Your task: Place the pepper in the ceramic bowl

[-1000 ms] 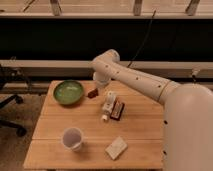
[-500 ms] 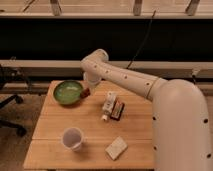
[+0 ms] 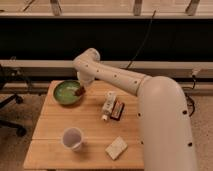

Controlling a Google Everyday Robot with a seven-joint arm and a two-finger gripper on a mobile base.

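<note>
The green ceramic bowl (image 3: 66, 92) sits at the back left of the wooden table (image 3: 50, 130). My white arm reaches in from the right and bends down to the bowl's right rim. The gripper (image 3: 81, 89) hangs just over that rim. The small dark red pepper (image 3: 80, 92) is at its tip, above the bowl's right inner edge, and the gripper is shut on it. The fingers themselves are mostly hidden by the wrist.
A white bottle (image 3: 108, 105) lies on its side mid-table beside a dark red-black box (image 3: 118, 110). A translucent plastic cup (image 3: 73, 138) stands at the front left, and a pale block (image 3: 116, 148) lies at the front. An office chair (image 3: 7, 107) is off the table's left.
The arm has swung left, carrying the pepper from beside the bottle over to the right rim of the green bowl.
</note>
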